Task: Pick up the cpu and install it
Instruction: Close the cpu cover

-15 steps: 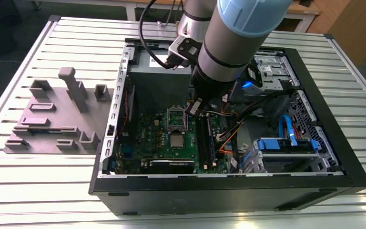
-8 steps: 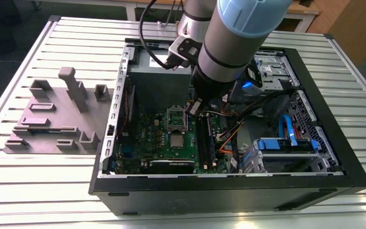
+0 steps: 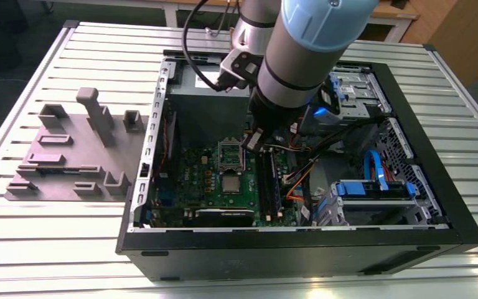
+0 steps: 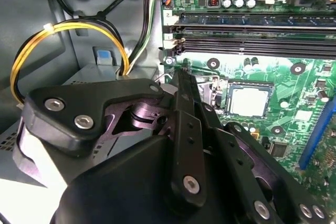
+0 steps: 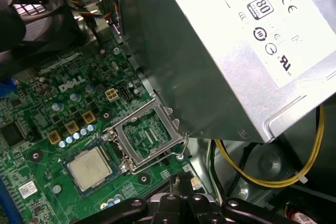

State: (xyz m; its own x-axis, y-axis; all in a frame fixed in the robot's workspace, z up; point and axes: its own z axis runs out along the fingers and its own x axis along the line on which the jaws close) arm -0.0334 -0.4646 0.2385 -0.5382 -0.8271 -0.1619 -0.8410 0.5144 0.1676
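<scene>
My hand [image 4: 181, 85] is hanging inside the open PC case [image 3: 438, 205], above the motherboard [image 3: 197, 187] near the power supply [image 5: 236, 51]. Fingers look pressed together with nothing between them, as far as the second wrist view lets me judge. The cpu [image 5: 89, 167] is already lying flat in its socket, shiny lid up, and the load plate [image 5: 147, 135] is flipped open just beside it. The case sits on the slatted desk [image 3: 81, 56], with a grey fixture block [image 3: 73, 156] toward the desk's edge on the exterior view's left. My guess on handling: the chip is light, stiff, slick on top and fragile underneath, so I'd only ever take it by two opposite edges, never the lid or contacts.
</scene>
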